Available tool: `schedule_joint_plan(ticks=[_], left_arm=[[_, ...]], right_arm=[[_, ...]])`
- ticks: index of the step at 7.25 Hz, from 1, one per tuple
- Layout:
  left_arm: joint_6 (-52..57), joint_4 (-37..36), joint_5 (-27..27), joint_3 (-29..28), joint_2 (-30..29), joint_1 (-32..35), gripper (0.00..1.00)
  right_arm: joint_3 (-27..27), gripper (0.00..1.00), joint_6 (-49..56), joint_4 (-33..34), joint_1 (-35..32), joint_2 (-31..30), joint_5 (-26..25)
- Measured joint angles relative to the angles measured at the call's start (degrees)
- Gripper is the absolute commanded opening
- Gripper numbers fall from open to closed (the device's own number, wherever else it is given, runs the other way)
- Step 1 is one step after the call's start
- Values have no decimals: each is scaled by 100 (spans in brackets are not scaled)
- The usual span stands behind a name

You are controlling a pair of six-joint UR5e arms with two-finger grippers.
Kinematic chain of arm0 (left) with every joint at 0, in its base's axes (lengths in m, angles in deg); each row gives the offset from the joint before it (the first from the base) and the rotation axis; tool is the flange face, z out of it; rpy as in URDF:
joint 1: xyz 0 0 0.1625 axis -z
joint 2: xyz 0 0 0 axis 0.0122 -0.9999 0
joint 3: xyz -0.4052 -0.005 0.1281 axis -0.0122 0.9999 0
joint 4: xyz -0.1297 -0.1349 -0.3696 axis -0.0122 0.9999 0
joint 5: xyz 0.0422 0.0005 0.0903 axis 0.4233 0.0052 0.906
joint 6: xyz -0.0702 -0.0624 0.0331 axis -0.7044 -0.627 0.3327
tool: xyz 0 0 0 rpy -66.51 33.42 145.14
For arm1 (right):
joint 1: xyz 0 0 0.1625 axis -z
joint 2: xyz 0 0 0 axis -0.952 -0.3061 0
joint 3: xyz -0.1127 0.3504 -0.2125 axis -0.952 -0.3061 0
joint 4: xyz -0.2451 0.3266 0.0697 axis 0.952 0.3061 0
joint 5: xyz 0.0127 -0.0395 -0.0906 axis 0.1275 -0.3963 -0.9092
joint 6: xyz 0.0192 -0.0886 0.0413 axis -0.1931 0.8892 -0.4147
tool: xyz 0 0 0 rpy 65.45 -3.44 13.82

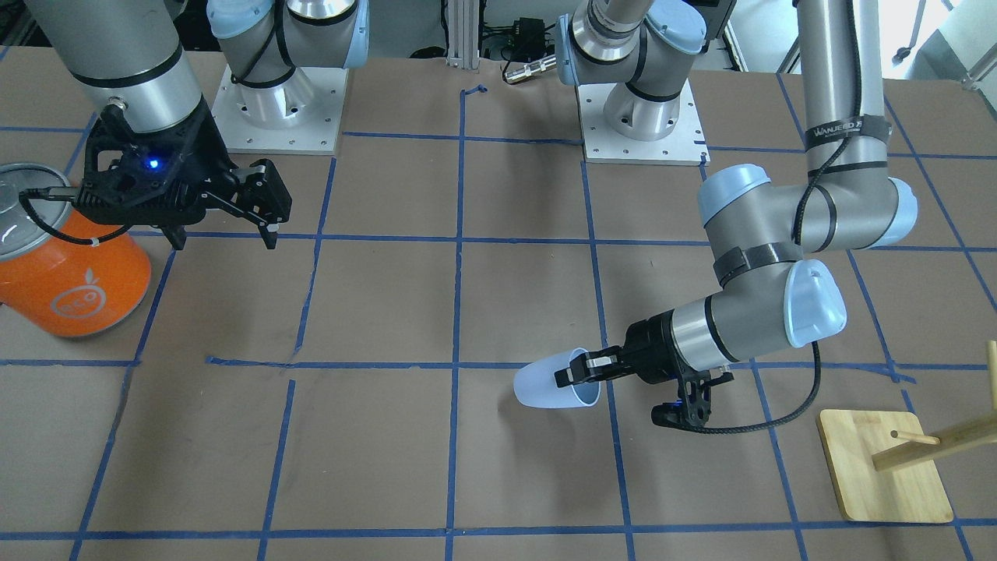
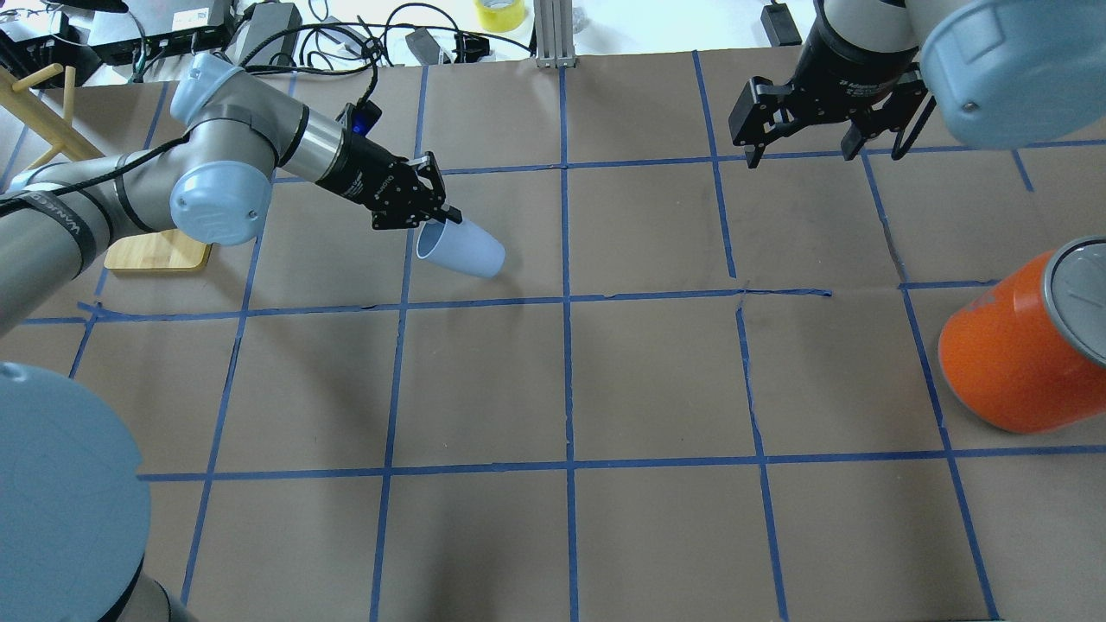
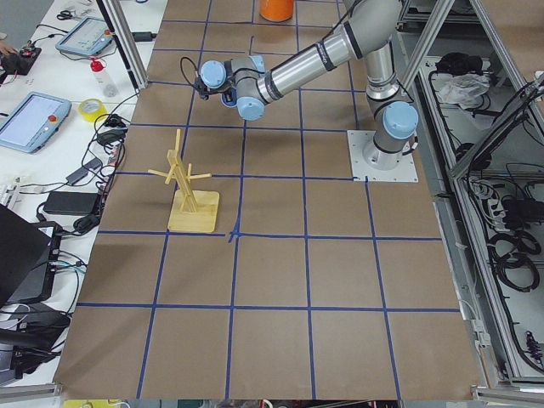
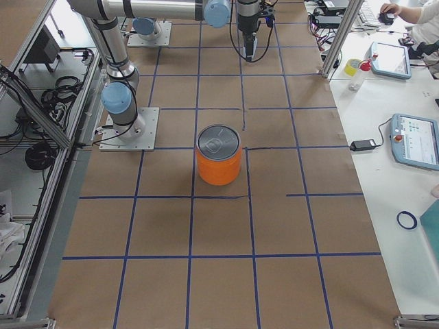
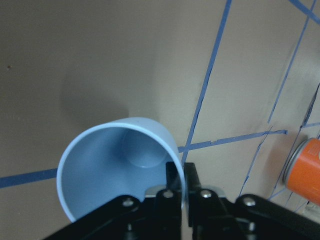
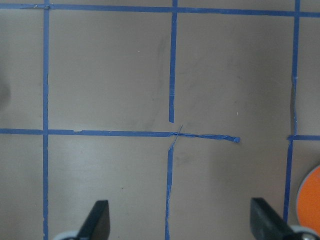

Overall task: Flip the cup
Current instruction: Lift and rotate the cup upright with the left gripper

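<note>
1. Left hand (image 1: pixel 574 372) pinches the cup's (image 1: pixel 545 383) rim, one finger inside, one outside.
2. Cup is tipped sideways, mouth toward that hand, held in the air above the desk (image 1: pixel 389 467).
3. Right hand (image 1: pixel 224 240) hangs spread wide beside the can (image 1: pixel 70 288).

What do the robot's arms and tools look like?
The left arm and right arm are silver tubes with pale blue joint caps. The left tool and right tool are black, two-fingered. A black cable and a lettered strap sit on the left arm.
</note>
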Motion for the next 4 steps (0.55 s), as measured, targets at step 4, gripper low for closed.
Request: schedule_joint_plan(ticks=[4], left_arm=[[656, -287, 3003, -899, -41, 14, 0]], right_arm=[[20, 100, 1, 0, 1, -3, -3]])
